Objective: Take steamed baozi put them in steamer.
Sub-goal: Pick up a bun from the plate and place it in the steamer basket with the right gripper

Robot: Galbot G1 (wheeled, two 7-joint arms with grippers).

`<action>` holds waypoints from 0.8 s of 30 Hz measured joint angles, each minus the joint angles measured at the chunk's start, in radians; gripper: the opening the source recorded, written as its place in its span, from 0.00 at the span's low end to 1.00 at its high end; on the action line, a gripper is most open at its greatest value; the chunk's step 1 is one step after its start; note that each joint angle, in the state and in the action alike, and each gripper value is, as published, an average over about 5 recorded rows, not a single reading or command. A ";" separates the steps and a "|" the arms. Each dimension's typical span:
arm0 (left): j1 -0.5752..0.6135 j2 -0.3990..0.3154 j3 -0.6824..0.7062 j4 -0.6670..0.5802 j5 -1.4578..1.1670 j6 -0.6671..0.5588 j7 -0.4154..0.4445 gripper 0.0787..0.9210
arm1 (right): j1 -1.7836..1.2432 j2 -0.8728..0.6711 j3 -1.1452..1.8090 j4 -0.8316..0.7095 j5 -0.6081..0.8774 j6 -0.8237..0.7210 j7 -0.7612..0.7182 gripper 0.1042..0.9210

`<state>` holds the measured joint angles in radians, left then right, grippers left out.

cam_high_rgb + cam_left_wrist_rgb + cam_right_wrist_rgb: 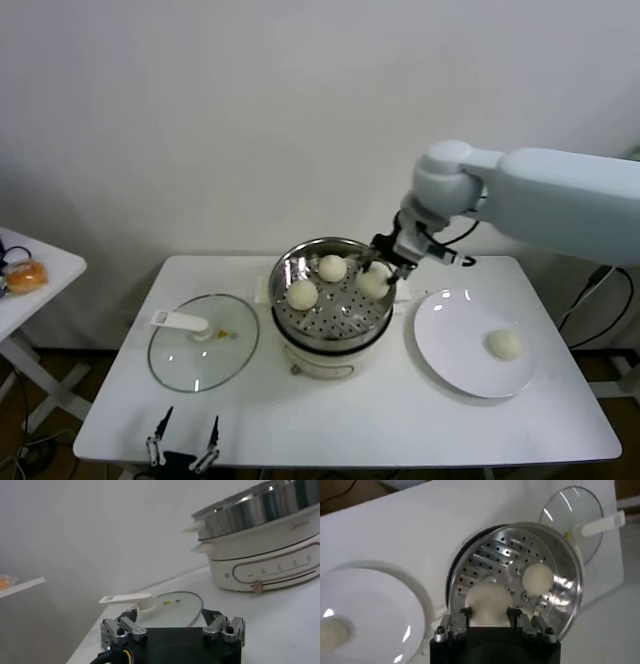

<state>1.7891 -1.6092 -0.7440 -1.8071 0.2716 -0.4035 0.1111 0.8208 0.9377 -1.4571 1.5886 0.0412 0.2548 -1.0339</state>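
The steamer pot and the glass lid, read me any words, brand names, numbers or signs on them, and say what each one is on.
No text can be read for certain.
Steamer pot base: a faint grey brand mark near its upper edge, too blurred to read.
Pot base control strip: small markings, too small to read.
Glass lid: a small yellow sticker, illegible.

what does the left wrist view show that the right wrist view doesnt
Only the left wrist view shows the open left gripper and the steamer's cream pot base from the side. Only the right wrist view shows the right gripper around a baozi inside the basket, plus the plate holding one more baozi. Both show the glass lid and the table.
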 measured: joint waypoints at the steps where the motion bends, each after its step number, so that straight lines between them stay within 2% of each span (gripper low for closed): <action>1: 0.000 0.000 -0.001 0.000 0.000 0.000 0.000 0.88 | -0.009 0.018 0.000 -0.004 -0.014 0.005 0.004 0.52; 12: -0.004 0.000 -0.010 0.002 -0.005 -0.001 -0.007 0.88 | -0.135 0.176 0.003 -0.063 -0.135 0.024 0.032 0.52; 24: -0.004 0.000 -0.012 0.002 -0.007 0.000 -0.008 0.88 | -0.235 0.235 0.017 -0.131 -0.209 0.038 0.043 0.53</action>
<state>1.7852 -1.6092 -0.7563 -1.8048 0.2645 -0.4034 0.1031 0.5856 1.1729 -1.4398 1.4579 -0.1681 0.2928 -0.9910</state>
